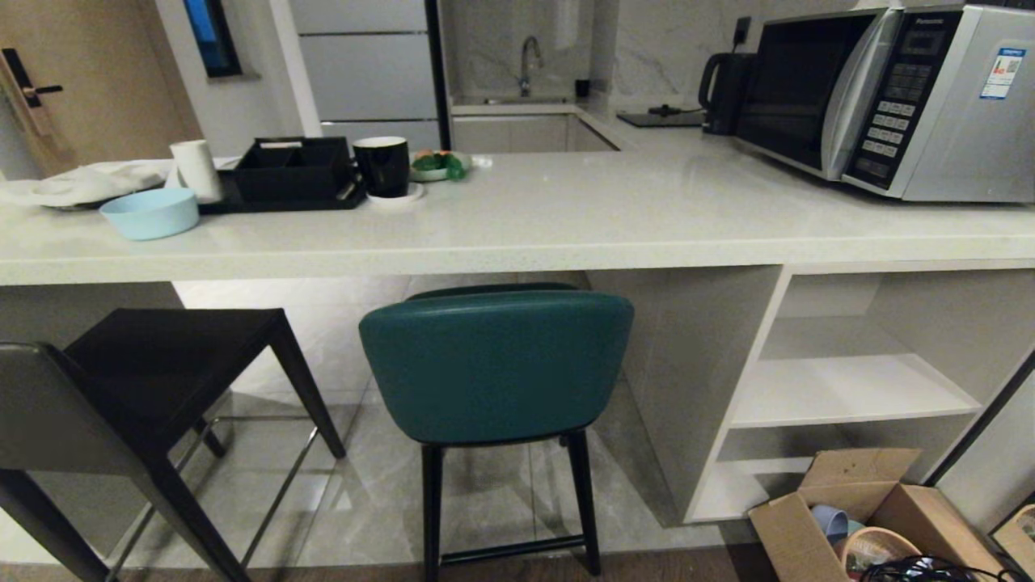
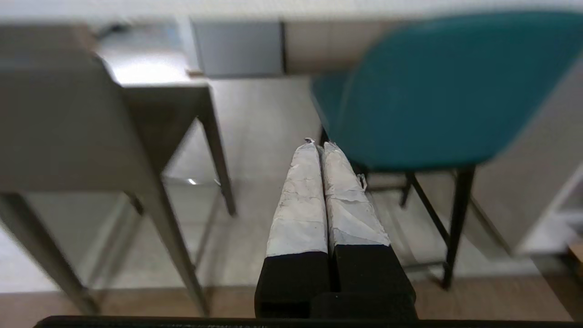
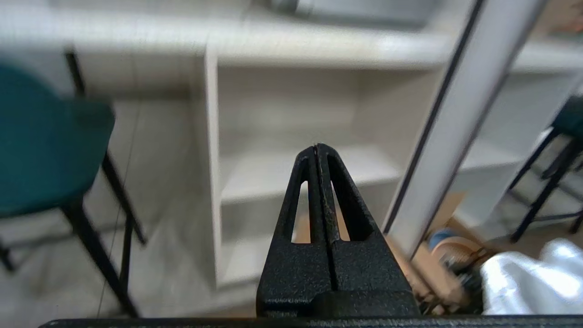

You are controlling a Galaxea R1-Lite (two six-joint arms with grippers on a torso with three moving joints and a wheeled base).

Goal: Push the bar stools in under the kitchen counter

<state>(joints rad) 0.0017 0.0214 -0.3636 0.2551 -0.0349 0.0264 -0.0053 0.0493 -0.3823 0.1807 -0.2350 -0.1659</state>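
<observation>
Bar stools first: in your head view the teal stool (image 1: 496, 368) stands square to the kitchen counter (image 1: 517, 230), its backrest top just below the slab's front edge and its seat reaching under the slab. The dark grey stool (image 1: 121, 404) sits to the left, angled, its backrest well out from the counter edge, with open tiled floor (image 1: 348, 485) between the two stools. Right of the teal stool you have the white panel leg (image 1: 695, 388), then open shelves (image 1: 849, 388), with a cardboard box (image 1: 857, 517) on the floor before them.

From your left wrist view, the left gripper (image 2: 319, 145) has its taped fingers pressed together, holding nothing, aimed at the gap between the grey stool (image 2: 68, 123) and the teal stool (image 2: 446, 91).

From your right wrist view, the right gripper (image 3: 316, 146) is likewise closed and empty, pointing at the shelves (image 3: 291, 168), with the teal stool (image 3: 41, 155) to one side.
</observation>
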